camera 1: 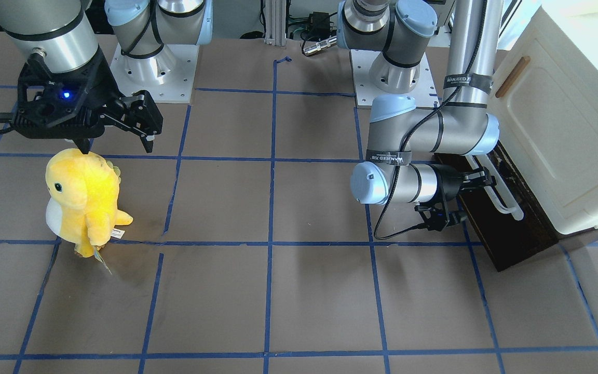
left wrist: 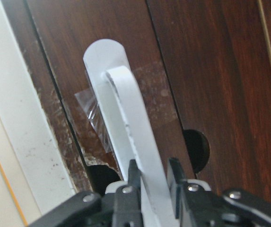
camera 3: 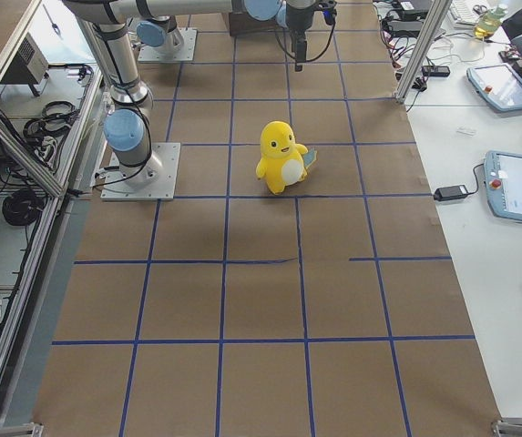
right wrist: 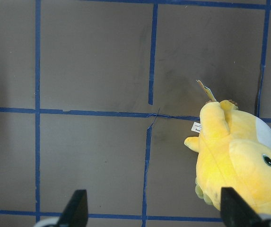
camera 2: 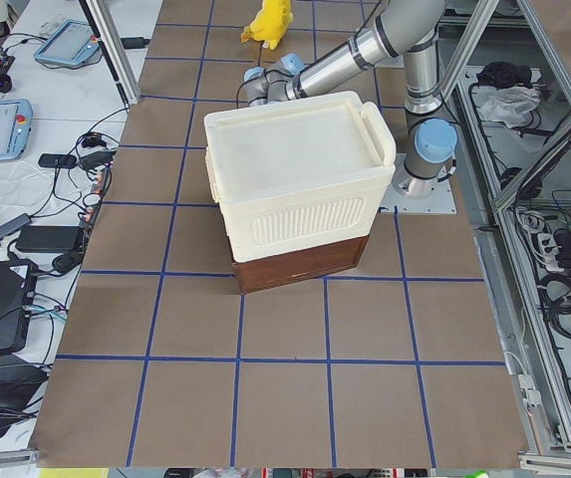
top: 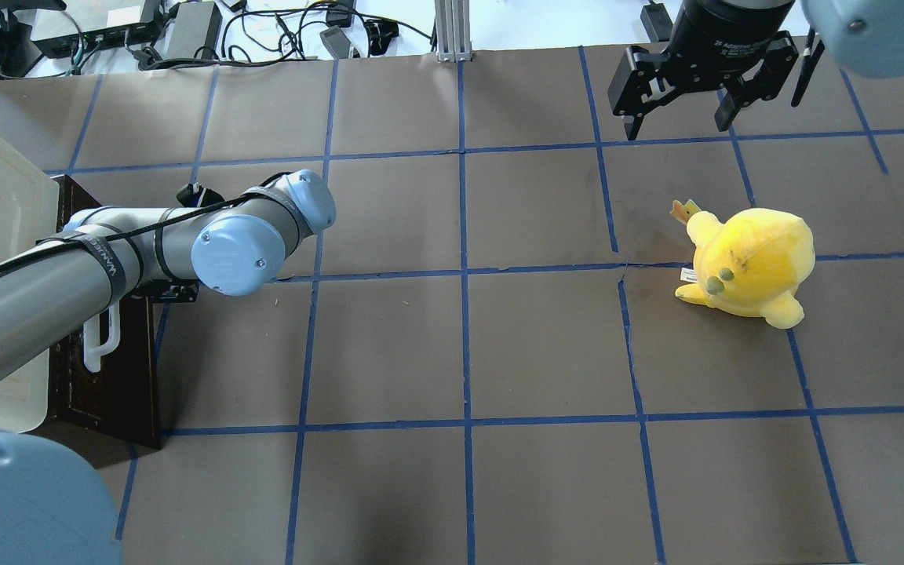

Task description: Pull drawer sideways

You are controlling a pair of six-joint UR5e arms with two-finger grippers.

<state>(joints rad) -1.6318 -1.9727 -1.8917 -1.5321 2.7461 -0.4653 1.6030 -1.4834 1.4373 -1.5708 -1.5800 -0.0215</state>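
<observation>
The drawer point(camera 1: 509, 234) has a dark brown wooden front and sits at the bottom of a cream-white cabinet point(camera 1: 563, 130). Its long white bar handle point(camera 1: 504, 202) runs along the front. My left gripper point(left wrist: 152, 171) is shut on this handle point(left wrist: 130, 123), with one finger on each side of the bar. In the front-facing view the left gripper point(camera 1: 485, 179) reaches sideways to the handle's far end. In the overhead view the drawer point(top: 107, 384) is partly hidden under my left arm. My right gripper point(camera 1: 118, 143) is open and empty, hanging above the table.
A yellow plush toy point(camera 1: 83, 200) stands on the brown table below and beside the right gripper; it also shows in the right wrist view point(right wrist: 239, 161). The cabinet door with a small wooden handle point(camera 1: 512, 77) is above the drawer. Blue tape lines grid the table.
</observation>
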